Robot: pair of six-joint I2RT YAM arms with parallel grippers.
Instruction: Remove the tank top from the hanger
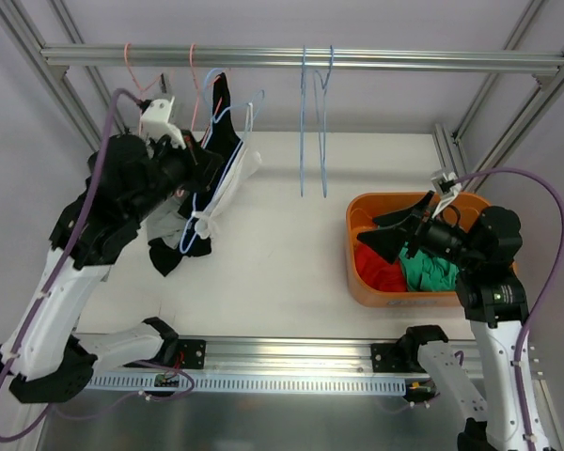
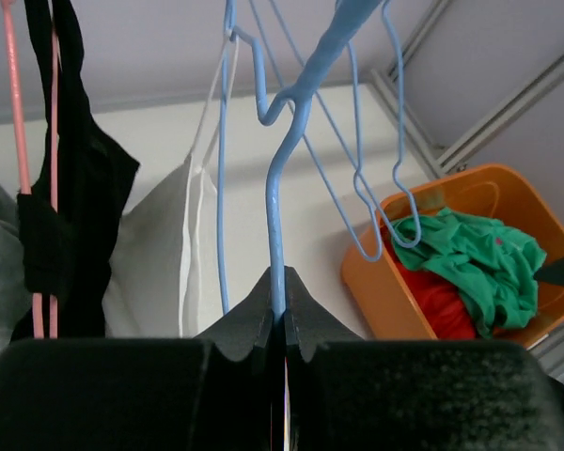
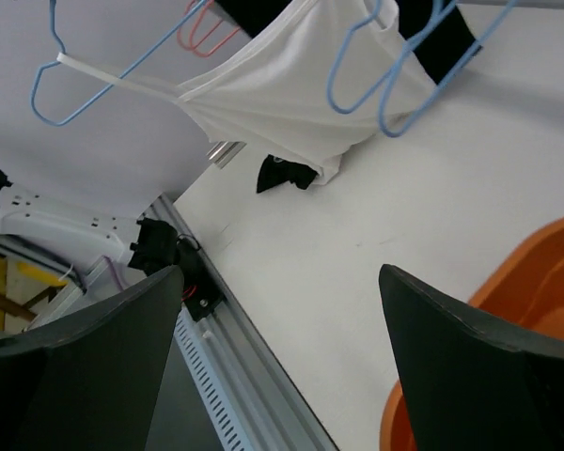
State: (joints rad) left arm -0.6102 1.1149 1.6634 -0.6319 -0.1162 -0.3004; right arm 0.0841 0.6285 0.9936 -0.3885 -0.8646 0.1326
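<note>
The white tank top (image 1: 233,180) hangs off a light blue hanger (image 1: 227,160) at the back left, one strap still over the hanger's end (image 3: 85,70). My left gripper (image 1: 203,178) is shut on that hanger's wire (image 2: 275,225), the jaws (image 2: 282,287) closed around it, with the tank top (image 2: 160,258) close by. My right gripper (image 1: 391,228) stands open over the near left rim of the orange bin (image 1: 357,282), nothing between its fingers (image 3: 282,282). The right wrist view shows the tank top (image 3: 291,103) hanging far ahead.
Two empty blue hangers (image 1: 312,122) hang from the rail (image 1: 404,61). A black garment (image 1: 221,117) hangs on a pink hanger (image 2: 21,141) beside the tank top. Dark and grey cloth (image 1: 174,246) droops under the left arm. The bin holds green (image 1: 430,271) and red (image 1: 381,274) clothes.
</note>
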